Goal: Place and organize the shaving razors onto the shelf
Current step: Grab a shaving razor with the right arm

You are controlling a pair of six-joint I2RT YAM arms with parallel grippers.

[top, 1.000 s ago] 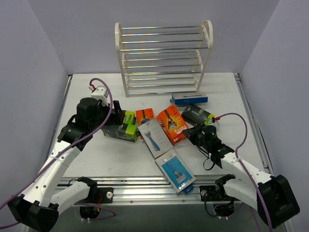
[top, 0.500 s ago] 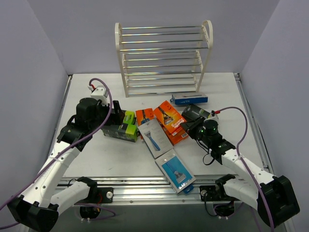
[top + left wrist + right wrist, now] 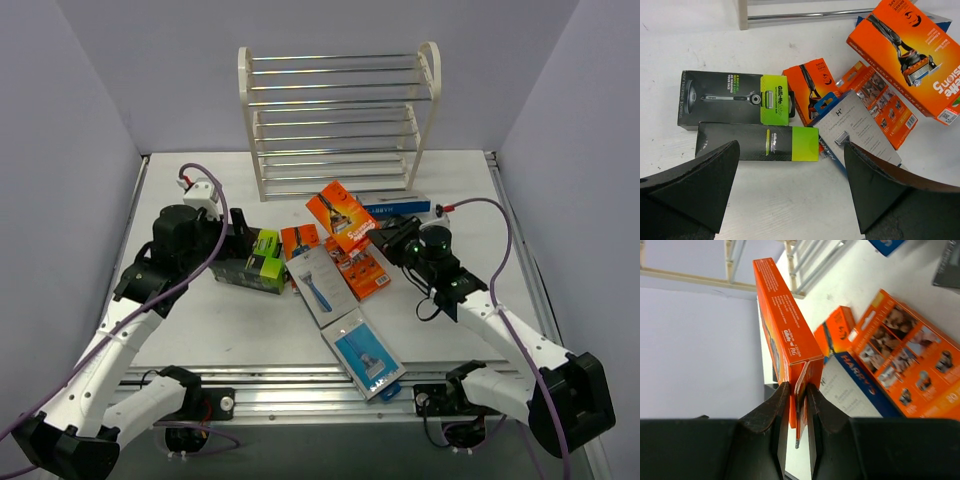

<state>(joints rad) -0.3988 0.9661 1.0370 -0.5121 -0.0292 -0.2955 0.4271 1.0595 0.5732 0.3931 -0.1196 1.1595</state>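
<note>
One flat orange razor card (image 3: 341, 214) is pinched by its thin end flap in the right gripper (image 3: 796, 390), jaws almost closed on the cardboard. The card is held clear of the table, standing on edge between the pile and the white-framed shelf with silver metal rods (image 3: 245, 75). We judge the edge grip is meant to let the card slide in flat between tiers. The shelf stands at the far side of the table, with no packs on it that we can see. Meanwhile the left gripper (image 3: 791, 147) is spread wide with nothing in it, hovering right over two black-and-lime-green razor boxes (image 3: 730, 97) lying side by side, and we guess it is lined up to take one. The other razors lie loose mid-table. Two more orange cards (image 3: 360, 272) are there, one partly under a grey flat pack (image 3: 318, 282). A blue-faced flat pack (image 3: 364, 355) sits close to the near edge and a blue box (image 3: 395, 207) lies by the shelf's foot. The third black box (image 3: 947, 265) shows only as a corner in the right wrist view. The surface is a plain matte white tabletop (image 3: 200, 320) with an aluminium rail (image 3: 300, 385) along the near edge. Pale lilac-grey walls (image 3: 90, 90) close it in on three sides.
</note>
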